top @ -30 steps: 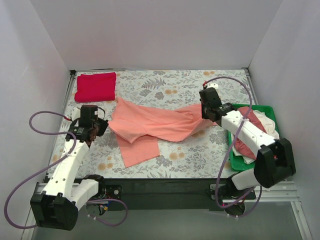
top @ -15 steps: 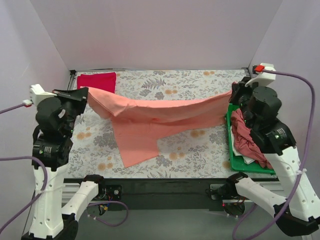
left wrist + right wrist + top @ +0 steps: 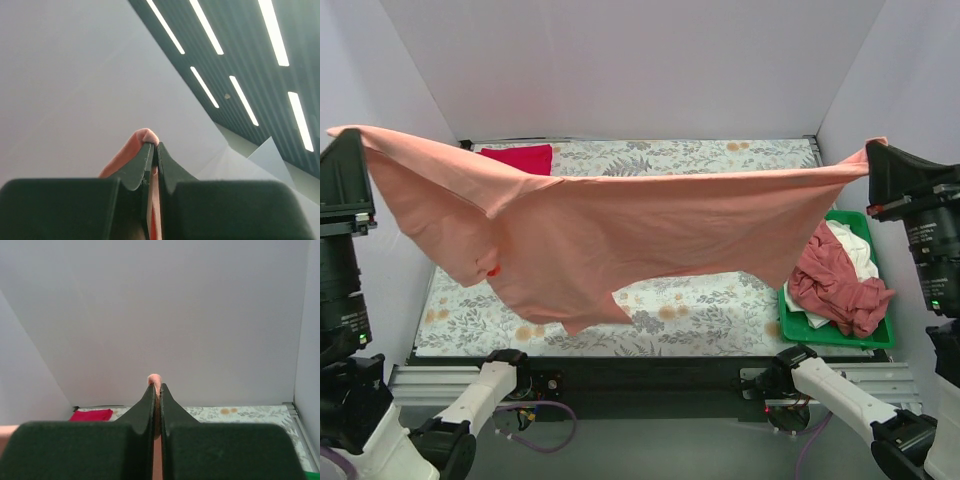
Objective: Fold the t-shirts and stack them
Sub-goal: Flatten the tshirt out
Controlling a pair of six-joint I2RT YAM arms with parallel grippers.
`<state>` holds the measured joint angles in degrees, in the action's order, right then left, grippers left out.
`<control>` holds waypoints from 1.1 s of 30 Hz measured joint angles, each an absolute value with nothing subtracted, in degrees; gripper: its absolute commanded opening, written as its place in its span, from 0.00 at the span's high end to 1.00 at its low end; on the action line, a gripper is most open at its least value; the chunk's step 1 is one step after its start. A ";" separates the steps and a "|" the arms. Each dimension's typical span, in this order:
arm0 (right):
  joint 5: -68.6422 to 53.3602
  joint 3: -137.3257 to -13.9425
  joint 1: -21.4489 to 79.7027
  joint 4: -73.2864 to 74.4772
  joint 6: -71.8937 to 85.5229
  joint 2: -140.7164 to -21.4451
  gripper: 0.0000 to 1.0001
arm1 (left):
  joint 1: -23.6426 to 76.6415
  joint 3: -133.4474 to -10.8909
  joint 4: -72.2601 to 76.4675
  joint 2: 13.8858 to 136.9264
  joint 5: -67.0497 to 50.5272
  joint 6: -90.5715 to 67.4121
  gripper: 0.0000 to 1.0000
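A salmon-pink t-shirt (image 3: 620,225) hangs stretched wide in the air, high above the table. My left gripper (image 3: 348,140) is shut on its left corner, and a bit of pink cloth (image 3: 145,136) pokes out between its jaws. My right gripper (image 3: 873,150) is shut on the right corner, with a nub of cloth (image 3: 154,378) at the tips. A folded red t-shirt (image 3: 520,155) lies at the back left of the table, also in the right wrist view (image 3: 91,415).
A green tray (image 3: 835,333) at the right holds a heap of dark red (image 3: 835,285) and white (image 3: 850,245) shirts. The floral tablecloth (image 3: 700,300) covers the table. White walls enclose three sides.
Both arms have risen steeply and spread apart, lifting the pink t-shirt off the table. It went from lying crumpled to hanging stretched between the two grippers.
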<state>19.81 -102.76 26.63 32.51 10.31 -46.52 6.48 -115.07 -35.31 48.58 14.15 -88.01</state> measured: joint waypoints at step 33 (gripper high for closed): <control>13.54 -74.30 13.78 15.59 12.75 -88.40 0.74 | 6.48 -85.65 -7.57 100.22 21.67 -68.62 0.81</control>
<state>13.54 -74.30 13.78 15.59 12.75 -88.40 6.48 -85.65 -7.57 100.22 21.67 -68.62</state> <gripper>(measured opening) 0.037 0.082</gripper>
